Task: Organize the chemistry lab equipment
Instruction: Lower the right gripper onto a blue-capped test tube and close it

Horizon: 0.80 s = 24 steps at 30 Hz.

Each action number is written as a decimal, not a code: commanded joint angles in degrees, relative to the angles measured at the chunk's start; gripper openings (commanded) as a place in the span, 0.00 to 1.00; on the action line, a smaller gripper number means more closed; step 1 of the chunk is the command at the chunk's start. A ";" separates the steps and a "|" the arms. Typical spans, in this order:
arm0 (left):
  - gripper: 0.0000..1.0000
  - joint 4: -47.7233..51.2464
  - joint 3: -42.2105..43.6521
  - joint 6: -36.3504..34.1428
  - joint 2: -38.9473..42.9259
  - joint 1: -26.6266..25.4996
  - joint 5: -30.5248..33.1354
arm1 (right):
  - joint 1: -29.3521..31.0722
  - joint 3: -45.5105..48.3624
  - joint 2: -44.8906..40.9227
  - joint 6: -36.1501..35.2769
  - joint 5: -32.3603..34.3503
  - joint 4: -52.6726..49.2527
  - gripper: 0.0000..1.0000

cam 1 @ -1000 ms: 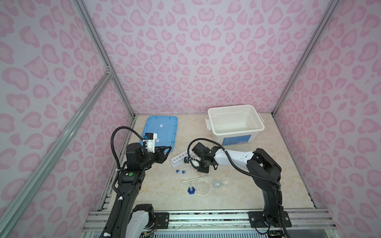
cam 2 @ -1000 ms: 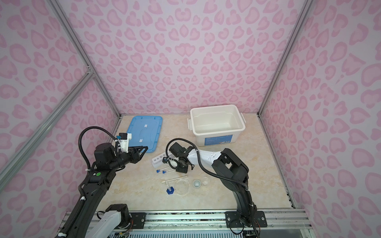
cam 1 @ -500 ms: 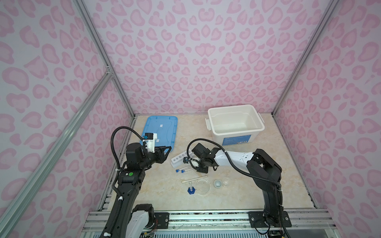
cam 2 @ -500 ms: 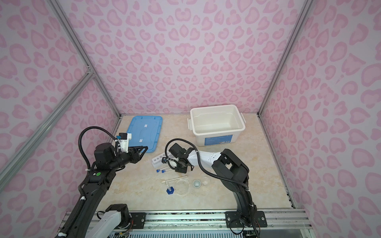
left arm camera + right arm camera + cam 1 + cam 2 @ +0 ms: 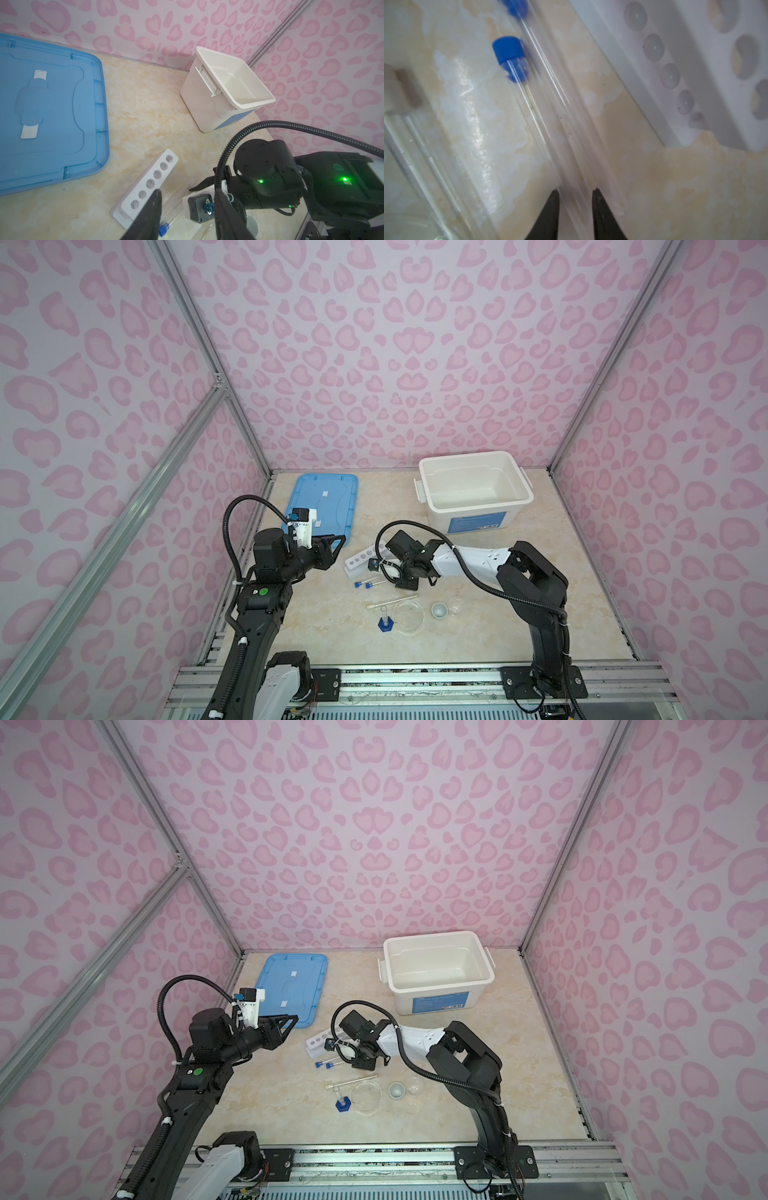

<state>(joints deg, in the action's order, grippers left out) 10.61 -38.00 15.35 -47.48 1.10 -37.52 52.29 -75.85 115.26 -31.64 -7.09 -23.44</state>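
Your rack sits empty mid-frame; right hand straddles a blue-capped tube, grip unclear; left hand open.

Blue-capped tubes, white rack, pink-blotched walls.

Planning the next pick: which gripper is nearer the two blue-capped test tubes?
Right. The right gripper flanks one of the blue-capped test tubes; the left gripper hovers apart, beyond the white six-hole rack.
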 commanded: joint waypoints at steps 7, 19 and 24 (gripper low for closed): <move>0.44 -1.10 -0.50 -0.76 0.47 0.04 -1.15 | 1.25 1.41 0.58 0.45 -2.26 -6.35 0.25; 0.44 -0.39 -0.49 -0.88 1.09 0.04 -0.98 | 1.98 3.30 -1.19 1.10 -1.79 -5.24 0.20; 0.44 -0.28 -0.58 -0.85 1.22 0.04 -1.15 | 1.98 4.91 -3.91 1.63 -1.35 -3.91 0.19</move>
<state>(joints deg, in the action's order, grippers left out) 10.66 -38.00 15.11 -46.52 1.10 -37.71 54.22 -72.03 112.12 -30.57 -9.02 -24.40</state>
